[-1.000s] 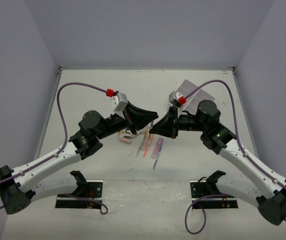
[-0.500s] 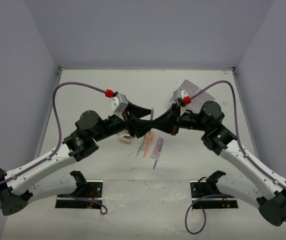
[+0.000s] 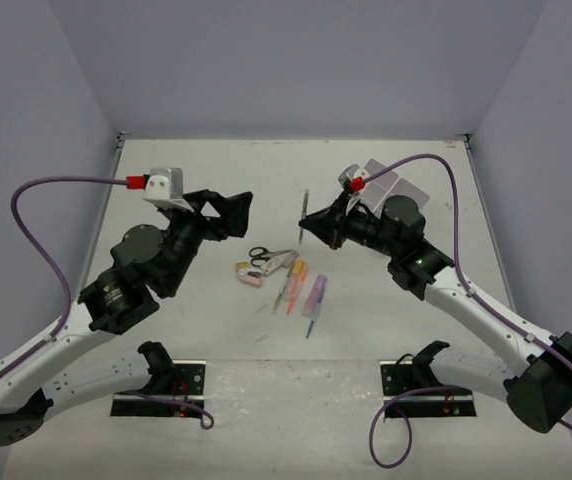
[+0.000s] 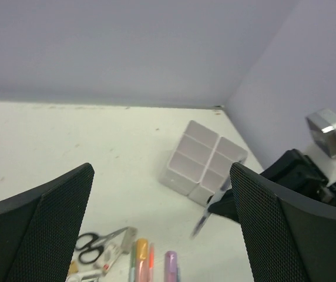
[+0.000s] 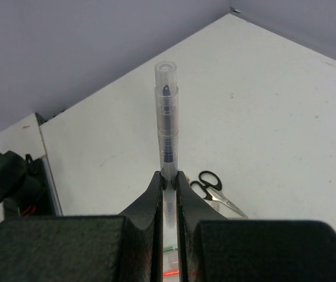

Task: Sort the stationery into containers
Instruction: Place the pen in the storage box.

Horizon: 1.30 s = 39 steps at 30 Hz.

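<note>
My right gripper [image 3: 310, 228] [image 5: 168, 179] is shut on a thin clear pen [image 3: 304, 206] [image 5: 167, 117], held in the air with its capped end sticking out past the fingertips. My left gripper [image 3: 241, 214] [image 4: 160, 169] hangs open and holds nothing, to the left of the pen [image 4: 212, 207]. On the table between the arms lie black-handled scissors [image 3: 261, 257] [image 4: 97, 242], small erasers [image 3: 249, 276], an orange marker [image 3: 296, 280] [image 4: 140, 258] and a purple marker [image 3: 315, 292]. The white six-compartment container [image 3: 398, 183] [image 4: 203, 158] stands at the back right, partly behind the right arm.
Grey walls close off the table at the back and on both sides. Two black arm mounts [image 3: 162, 384] [image 3: 428, 382] sit at the near edge. Purple cables [image 3: 36, 215] loop above each arm.
</note>
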Each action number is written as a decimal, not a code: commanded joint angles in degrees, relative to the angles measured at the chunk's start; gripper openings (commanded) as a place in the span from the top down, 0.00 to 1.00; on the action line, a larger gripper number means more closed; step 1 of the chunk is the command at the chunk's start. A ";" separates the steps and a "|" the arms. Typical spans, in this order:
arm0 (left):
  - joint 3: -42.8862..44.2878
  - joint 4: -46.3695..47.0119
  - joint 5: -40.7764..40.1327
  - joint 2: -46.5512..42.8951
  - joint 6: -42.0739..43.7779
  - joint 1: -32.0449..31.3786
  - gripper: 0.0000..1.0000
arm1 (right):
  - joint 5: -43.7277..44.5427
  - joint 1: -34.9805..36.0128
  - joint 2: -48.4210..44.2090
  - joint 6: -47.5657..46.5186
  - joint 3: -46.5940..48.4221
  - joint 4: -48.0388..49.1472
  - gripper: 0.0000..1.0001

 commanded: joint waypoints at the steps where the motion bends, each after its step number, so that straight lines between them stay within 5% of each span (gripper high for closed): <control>1: -0.95 -17.39 -15.90 -3.76 -6.63 0.05 0.00 | 8.18 -1.92 2.39 -3.24 2.52 2.01 1.00; 6: -5.17 -26.10 -9.95 -10.23 -6.67 0.05 0.00 | 14.61 -3.42 4.99 -7.00 4.43 2.89 1.00; 12: -18.50 -16.55 1.06 -17.63 -1.67 0.08 0.00 | 24.72 -9.34 9.14 -8.40 5.56 9.49 1.00; 16: -18.60 -17.14 5.33 -15.37 -1.82 0.05 0.00 | 34.82 -13.62 13.73 -9.11 8.33 13.18 1.00; 24: -17.04 -22.24 8.07 -11.34 -3.19 0.05 0.00 | 37.91 -20.96 23.08 -10.57 13.17 16.82 1.00; 39: -19.08 -18.96 12.35 -15.10 -2.99 0.05 0.00 | 39.54 -23.68 32.49 -11.93 12.28 21.36 1.00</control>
